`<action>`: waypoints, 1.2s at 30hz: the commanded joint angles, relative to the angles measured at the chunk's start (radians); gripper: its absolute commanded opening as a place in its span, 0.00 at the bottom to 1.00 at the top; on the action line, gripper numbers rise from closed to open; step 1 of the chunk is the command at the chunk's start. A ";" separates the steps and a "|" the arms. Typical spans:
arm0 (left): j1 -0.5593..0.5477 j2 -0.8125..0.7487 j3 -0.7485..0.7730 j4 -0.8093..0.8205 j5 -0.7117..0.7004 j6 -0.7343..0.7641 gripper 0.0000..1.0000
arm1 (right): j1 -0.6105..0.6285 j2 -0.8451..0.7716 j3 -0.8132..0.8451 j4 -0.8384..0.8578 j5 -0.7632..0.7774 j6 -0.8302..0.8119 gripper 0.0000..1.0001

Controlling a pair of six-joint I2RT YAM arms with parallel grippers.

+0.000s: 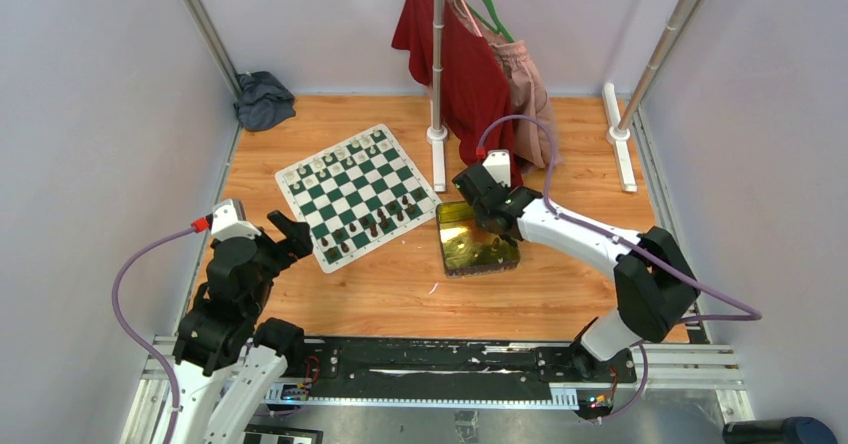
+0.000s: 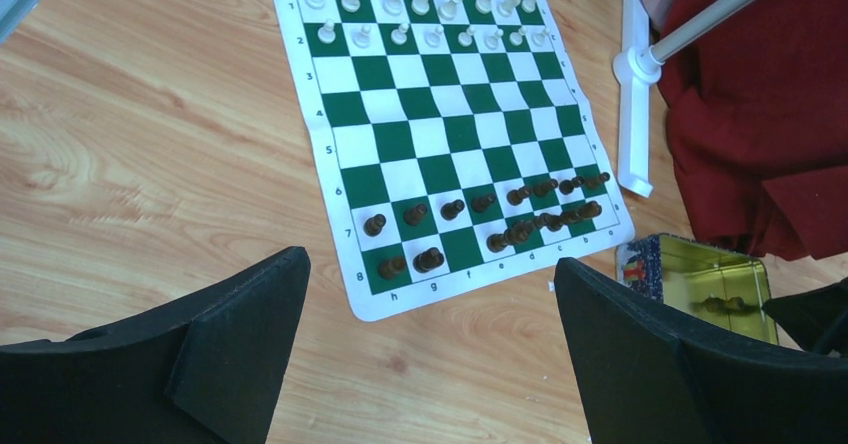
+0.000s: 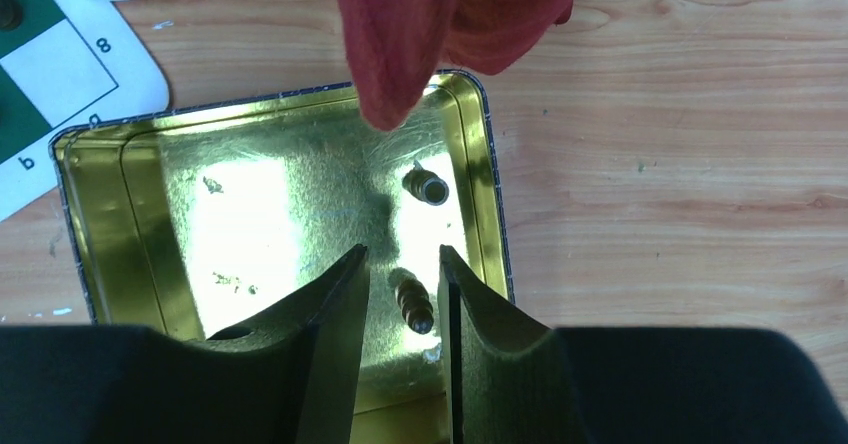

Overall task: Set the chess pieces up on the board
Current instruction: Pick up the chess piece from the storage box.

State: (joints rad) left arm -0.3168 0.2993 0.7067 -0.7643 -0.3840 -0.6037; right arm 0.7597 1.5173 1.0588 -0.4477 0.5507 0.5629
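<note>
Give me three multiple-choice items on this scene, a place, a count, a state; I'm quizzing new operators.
1. Right tool hangs over: A board, B tin, C bare table.
2. Dark pieces in the tin: A none, B two, C five.
3. Left tool is: A open, empty, B shut on a white piece, C shut on the tin.
Key: B, tin floor lies under it; B, both show in the right wrist view; A, wide jaws hold nothing.

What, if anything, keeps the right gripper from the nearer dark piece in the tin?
Probably nothing, so yes: the right gripper is still above the dark piece in the tin, jaws apart; red cloth hangs beyond.
</note>
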 commanded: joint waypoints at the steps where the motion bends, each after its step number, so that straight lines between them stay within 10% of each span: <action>1: -0.005 0.012 -0.008 0.014 0.011 0.019 1.00 | -0.029 0.030 -0.010 0.018 0.017 0.034 0.37; 36: -0.005 0.026 -0.007 0.019 0.021 0.026 1.00 | -0.114 0.145 -0.051 0.112 -0.027 0.044 0.41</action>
State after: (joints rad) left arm -0.3168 0.3145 0.7063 -0.7639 -0.3740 -0.5938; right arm 0.6643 1.6424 1.0286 -0.3504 0.5217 0.5850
